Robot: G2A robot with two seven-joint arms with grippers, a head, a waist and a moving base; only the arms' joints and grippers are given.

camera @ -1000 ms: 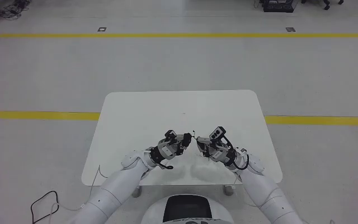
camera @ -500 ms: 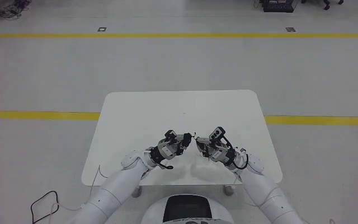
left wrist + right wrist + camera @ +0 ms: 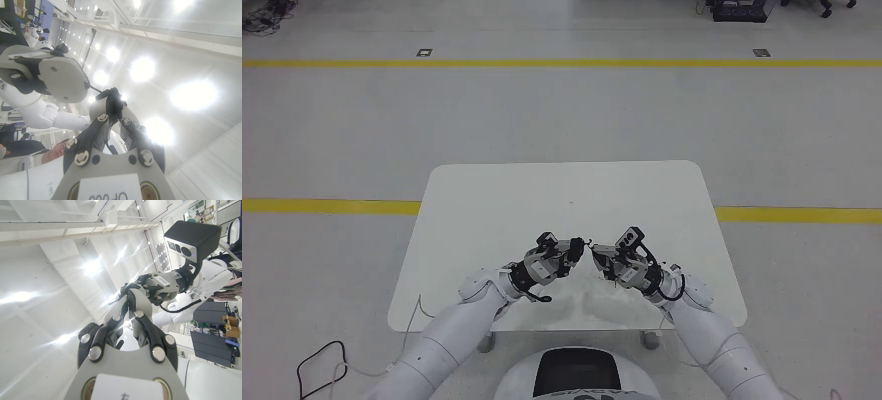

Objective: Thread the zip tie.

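Note:
Both grippers hang close together above the front part of the white table [image 3: 542, 195], their wrist cameras tilted up at the ceiling. A thin black zip tie [image 3: 587, 241] bridges the small gap between them. My left gripper [image 3: 569, 248] is shut on one end, which shows as a dark lump between its fingertips [image 3: 113, 100]. A thin strand [image 3: 96, 90] runs from there to my right gripper [image 3: 86, 85]. My right gripper [image 3: 128, 299] is shut on the tie, and a short pointed tail [image 3: 114, 302] sticks out beside the left gripper [image 3: 126, 290].
The tabletop around and beyond the grippers is bare white. Grey floor with yellow lines [image 3: 562, 63] surrounds the table. A black cable [image 3: 322, 360] lies on the floor at the front left.
My right gripper has edged slightly towards the left one. The left gripper looks unchanged, and the zip tie's raised end now sits lower in the gap.

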